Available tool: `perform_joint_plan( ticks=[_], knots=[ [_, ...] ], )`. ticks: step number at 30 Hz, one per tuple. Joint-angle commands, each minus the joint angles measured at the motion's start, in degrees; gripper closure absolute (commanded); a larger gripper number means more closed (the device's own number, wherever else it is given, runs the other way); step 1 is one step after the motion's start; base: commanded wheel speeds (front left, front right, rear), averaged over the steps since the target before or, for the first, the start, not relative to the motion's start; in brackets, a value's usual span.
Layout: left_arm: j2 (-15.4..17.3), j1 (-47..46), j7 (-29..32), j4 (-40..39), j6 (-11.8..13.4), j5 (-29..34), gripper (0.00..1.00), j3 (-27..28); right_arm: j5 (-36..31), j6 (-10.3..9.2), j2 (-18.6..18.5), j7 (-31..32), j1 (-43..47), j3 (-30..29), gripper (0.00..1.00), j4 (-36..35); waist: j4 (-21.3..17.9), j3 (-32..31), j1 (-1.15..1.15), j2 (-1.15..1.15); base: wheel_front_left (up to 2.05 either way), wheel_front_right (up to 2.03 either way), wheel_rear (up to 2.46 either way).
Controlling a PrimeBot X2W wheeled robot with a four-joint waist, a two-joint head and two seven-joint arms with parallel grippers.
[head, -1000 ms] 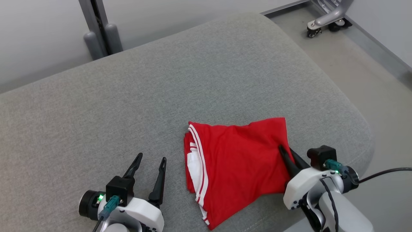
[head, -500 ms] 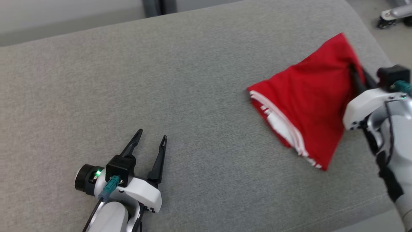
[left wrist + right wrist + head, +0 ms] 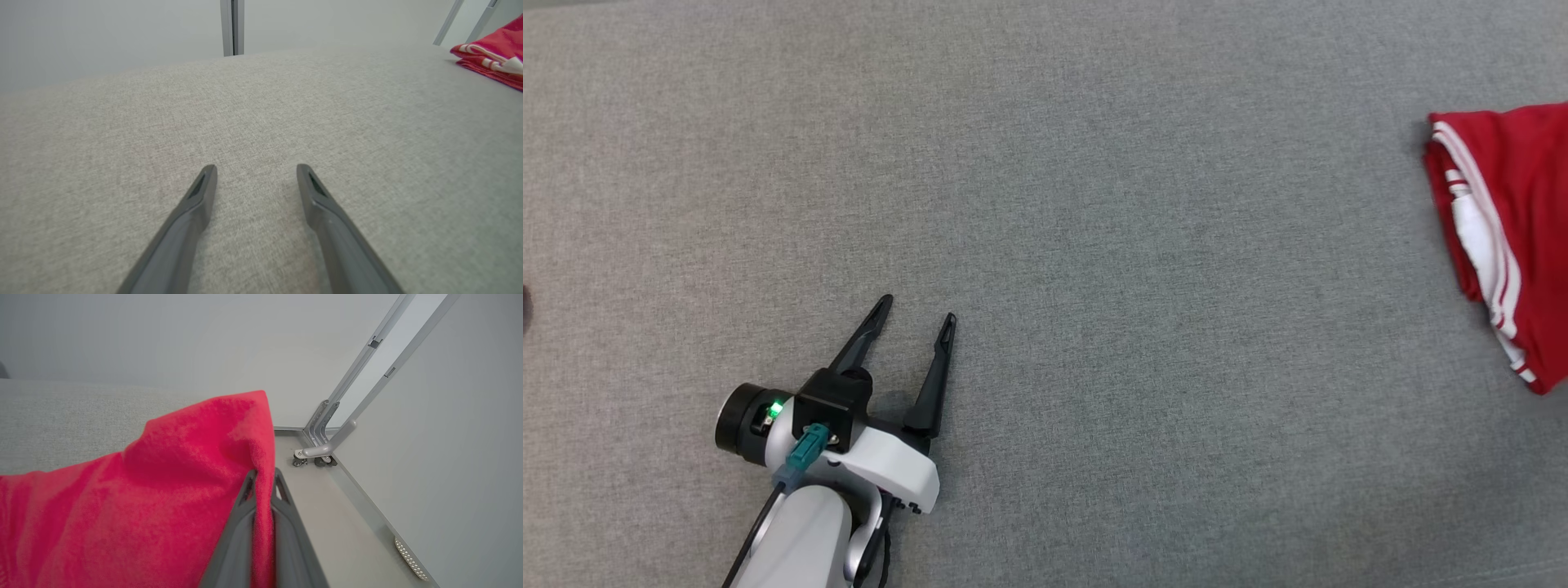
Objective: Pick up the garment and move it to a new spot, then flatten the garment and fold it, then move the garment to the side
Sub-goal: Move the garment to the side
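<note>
Folded red garment (image 3: 1529,163), white-striped edge, pinched in right gripper (image 3: 264,476)

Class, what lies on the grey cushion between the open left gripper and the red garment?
Nothing: in the head view, bare grey cushion runs from the left gripper to the red garment.

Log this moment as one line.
folded red garment with white stripes: edge pinched | right gripper: shut on garment | left gripper: open, empty, over grey fabric cushion
</note>
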Motion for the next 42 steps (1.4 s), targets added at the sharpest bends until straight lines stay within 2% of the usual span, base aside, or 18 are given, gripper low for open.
perform_joint_plan(
  ticks=[1,2,5,9,12,13,18,24,34,42],
  knots=[
    [0.6,-0.3,0.1,0.9,0.0,0.2,0.00,0.3,-2.1,-0.04,-0.7,-0.1,1.0,-2.8,0.65,-1.3,0.2,0.3,0.00,0.00,0.00,0.00,0.00],
    [0.6,-0.4,0.1,0.9,0.0,0.2,0.00,0.3,-3.8,-0.04,-0.5,-0.1,1.3,-4.9,0.00,-2.3,0.2,0.3,0.00,0.00,0.00,0.00,0.00],
    [0.6,-0.9,0.1,1.1,0.2,0.2,0.00,0.6,-8.4,-0.03,1.8,-0.1,1.8,-10.8,0.00,-4.9,0.2,0.2,0.00,0.00,0.00,0.00,0.00],
    [0.5,-1.0,0.1,1.2,0.6,-0.2,0.00,1.1,-11.4,-0.03,4.9,-1.1,0.0,-13.2,0.00,-7.3,0.0,-0.3,0.00,0.00,0.00,0.00,0.00],
    [0.5,-0.4,0.0,1.1,1.2,-0.6,0.00,1.8,-8.3,-0.03,9.3,-1.2,-0.9,-8.9,0.00,-11.5,0.1,-1.5,0.00,0.00,0.00,0.00,0.00],
    [0.4,0.2,0.0,1.0,1.6,-1.1,0.00,2.5,-5.0,-0.03,11.9,-1.1,1.2,-4.5,0.00,-14.8,0.1,-2.4,0.00,0.00,0.00,0.00,0.00],
    [0.4,1.6,0.0,0.6,2.7,-2.5,0.00,4.2,3.8,-0.03,16.0,-1.1,8.3,6.0,0.00,-22.9,1.1,-5.6,0.00,0.00,0.00,0.00,0.00],
    [0.4,3.9,0.0,0.3,3.7,-3.7,0.00,6.2,11.3,-0.03,18.5,-1.1,18.6,14.5,0.00,-28.4,2.5,-9.7,0.00,0.00,0.00,0.00,0.00],
    [0.3,7.7,0.0,1.0,4.3,-5.2,0.00,8.1,16.1,-0.03,20.7,-1.1,30.9,22.0,0.00,-31.9,4.9,-15.8,0.00,0.00,0.00,0.00,0.00],
    [0.4,12.1,0.0,1.6,4.5,-4.9,0.00,9.5,19.5,-0.03,20.7,-1.1,38.6,26.1,0.00,-34.6,6.2,-21.3,0.00,0.00,0.00,0.00,0.00]
  ],
)
